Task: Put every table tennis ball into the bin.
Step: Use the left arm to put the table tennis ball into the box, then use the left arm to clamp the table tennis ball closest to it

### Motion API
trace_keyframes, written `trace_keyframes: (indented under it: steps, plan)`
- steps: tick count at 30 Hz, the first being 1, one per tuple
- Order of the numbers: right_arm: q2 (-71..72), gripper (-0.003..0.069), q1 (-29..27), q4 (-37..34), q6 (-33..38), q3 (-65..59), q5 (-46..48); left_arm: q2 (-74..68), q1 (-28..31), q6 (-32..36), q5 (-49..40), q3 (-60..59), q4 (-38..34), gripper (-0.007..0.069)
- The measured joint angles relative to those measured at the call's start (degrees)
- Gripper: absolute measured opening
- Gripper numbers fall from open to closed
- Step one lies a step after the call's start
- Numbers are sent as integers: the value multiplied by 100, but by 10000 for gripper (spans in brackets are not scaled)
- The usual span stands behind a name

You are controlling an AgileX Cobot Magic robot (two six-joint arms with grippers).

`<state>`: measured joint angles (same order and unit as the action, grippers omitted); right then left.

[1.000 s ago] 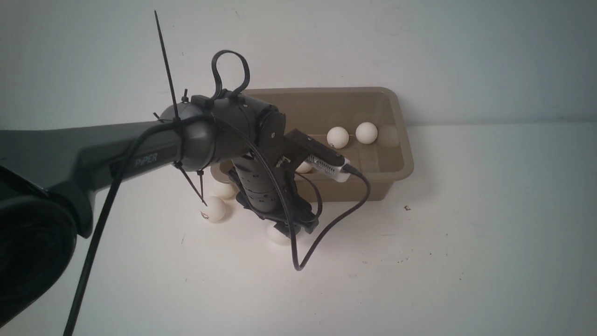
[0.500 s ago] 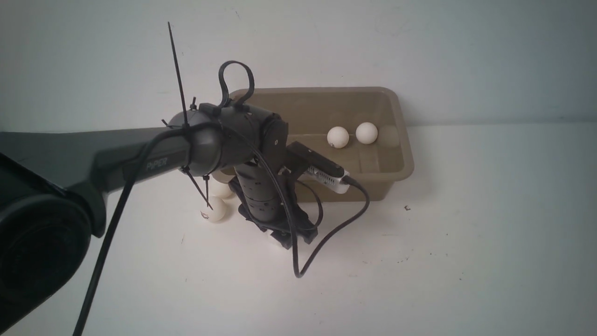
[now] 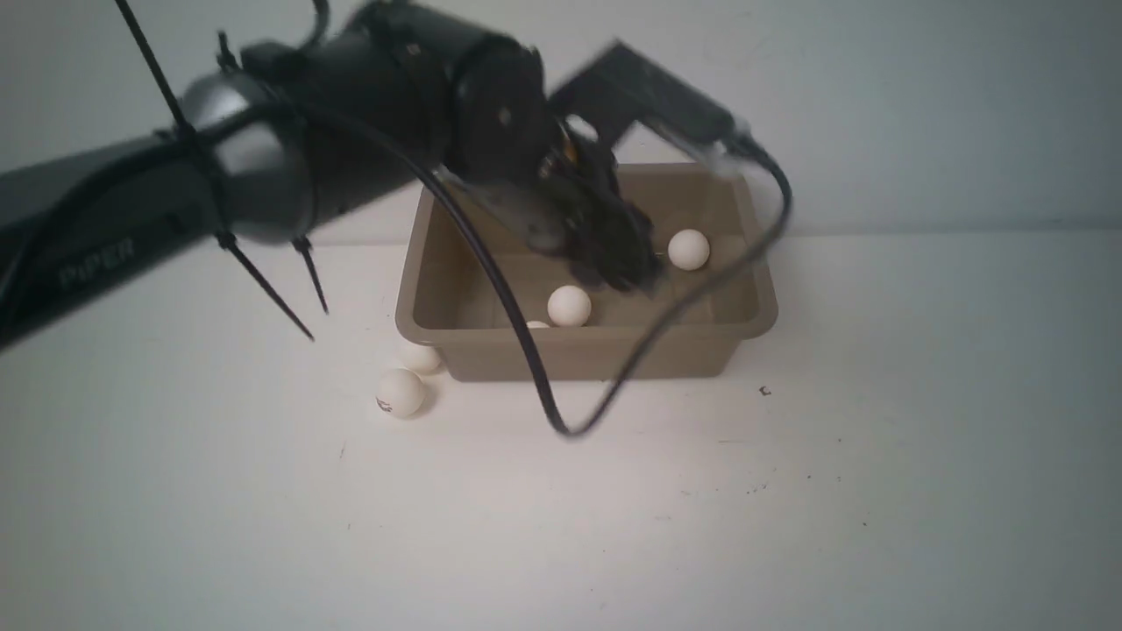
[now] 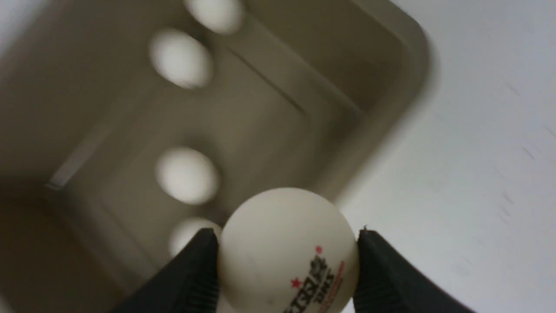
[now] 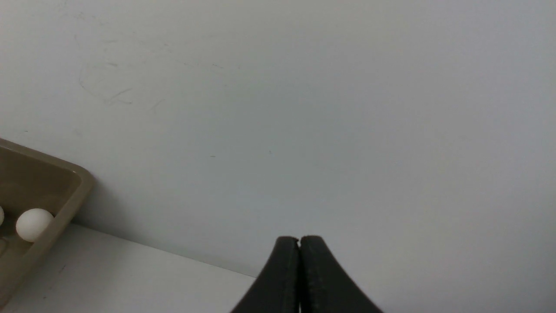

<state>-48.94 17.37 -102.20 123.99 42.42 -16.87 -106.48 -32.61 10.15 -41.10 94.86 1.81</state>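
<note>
Left gripper (image 3: pixel 618 250): jaws pinching a logo-printed table tennis ball (image 4: pixel 284 234) | position: over the bin (image 3: pixel 578 355), seemingly near its rim (blurred) | risk: early release clips the rim and the ball bounces onto the table (image 3: pixel 877 456)

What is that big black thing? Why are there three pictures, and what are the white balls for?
The black thing is a robot's left arm; the robot has two arms. At the end of each arm is a gripper, two fingers that pinch. The wide picture comes from a camera between the arms, looking forward. The other two come from small cameras on the wrists. In the left wrist picture, the left gripper pinches a white ball with red print, above the brown bin. A few balls already lie in the bin. Two more sit on the white table beside it. The right gripper is shut and holds nothing. The job is to put every ball into the bin.
</note>
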Motion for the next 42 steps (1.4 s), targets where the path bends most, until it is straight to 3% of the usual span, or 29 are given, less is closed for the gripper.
trace_keyframes:
  steps: [8, 13, 18, 23, 33, 42]
  plan:
    - [0, -17, 0, 0, -209, 0, 312, -707, 740, -19, -62, 426, 33, 352]
    - [0, -17, 0, 19, -255, 0, 374, -988, 804, 120, -74, 431, -181, 353]
    - [0, -17, 0, 19, -259, 0, 400, -1242, 804, 196, -118, 437, -351, 422]
    - [0, -17, 0, 19, -272, 0, 413, -1230, 808, 265, -316, 470, -358, 430]
    - [0, -17, 0, 19, -274, 0, 418, 717, 1278, 578, -1470, 347, -338, 437]
    - [0, -17, 0, 19, -274, 0, 437, 2130, 1839, 680, -1170, -1683, -486, 437]
